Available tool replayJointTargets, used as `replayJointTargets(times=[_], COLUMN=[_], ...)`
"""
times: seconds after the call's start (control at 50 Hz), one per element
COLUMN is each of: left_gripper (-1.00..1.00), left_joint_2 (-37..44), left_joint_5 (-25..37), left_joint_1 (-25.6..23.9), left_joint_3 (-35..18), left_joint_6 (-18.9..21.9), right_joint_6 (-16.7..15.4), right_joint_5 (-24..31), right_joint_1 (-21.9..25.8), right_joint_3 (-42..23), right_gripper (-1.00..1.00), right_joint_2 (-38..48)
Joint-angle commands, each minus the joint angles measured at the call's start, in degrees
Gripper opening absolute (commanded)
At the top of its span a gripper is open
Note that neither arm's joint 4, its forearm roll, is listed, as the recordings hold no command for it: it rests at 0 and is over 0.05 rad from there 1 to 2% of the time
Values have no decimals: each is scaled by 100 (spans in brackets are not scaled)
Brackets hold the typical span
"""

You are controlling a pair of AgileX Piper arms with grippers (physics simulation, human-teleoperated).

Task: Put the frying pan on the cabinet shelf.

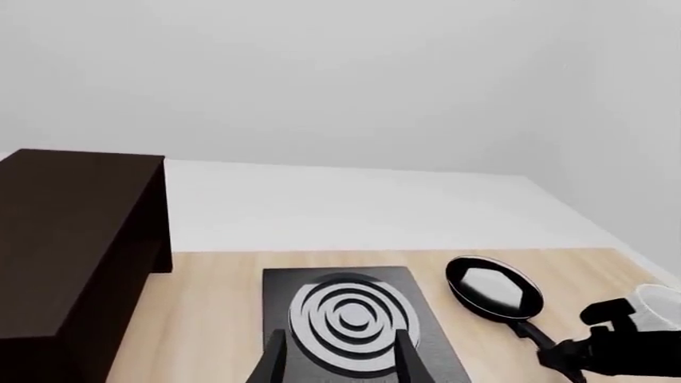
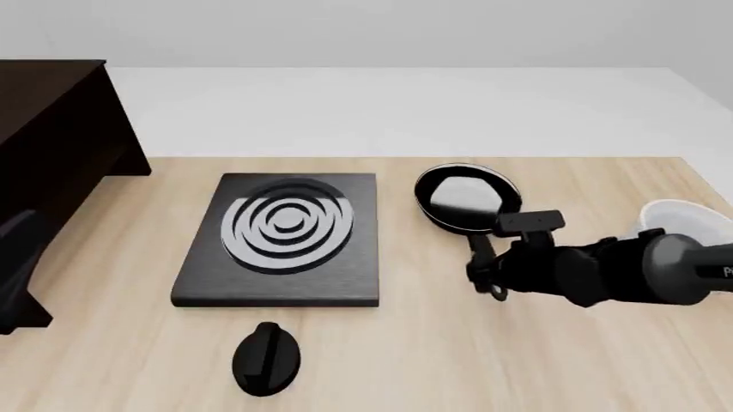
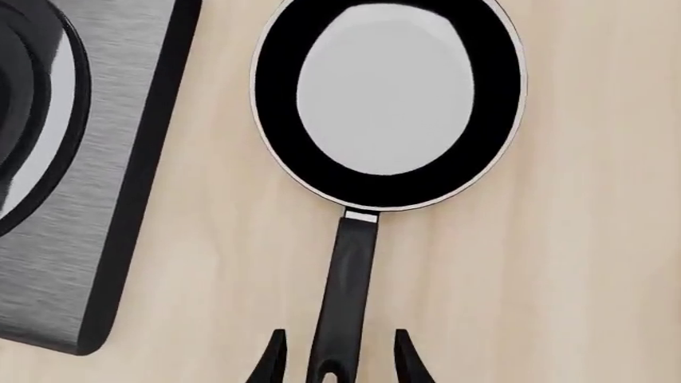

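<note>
Barely begun: frying pan (image 3: 388, 104) sits on table, right gripper (image 3: 335, 359) spread astride handle, ungripped; cabinet shelf (image 2: 51, 129) well apart.

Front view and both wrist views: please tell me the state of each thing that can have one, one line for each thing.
frying pan: upright on the table, empty, handle toward the right gripper, not lifted.
right gripper: open, fingertips on either side of the handle's end.
left gripper: open, holding nothing, away from the black slab.
black slab: flat on the table, nothing on its rings.
cabinet shelf: no pan on it.
white bowl: upright, partly hidden by the right arm.
</note>
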Motion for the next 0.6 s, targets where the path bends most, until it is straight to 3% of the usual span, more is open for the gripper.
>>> replayJointTargets(times=[0.02, 0.46, 0.48, 0.6], left_gripper=[100, 100, 100, 100], left_joint_2=[-2, -17, -17, -12], left_joint_5=[-4, 3, -3, -17], left_joint_1=[2, -2, -1, -15], left_joint_3=[18, 52, 62, 74], left_joint_6=[-14, -26, -23, -28], right_joint_6=[-66, -46, -68, -121], right_joint_5=[-7, 50, 65, 8], right_joint_1=[-57, -7, -26, -30], right_joint_3=[-82, -160, -157, -103], right_gripper=[100, 100, -100, -100], right_joint_2=[263, 360, 323, 270])
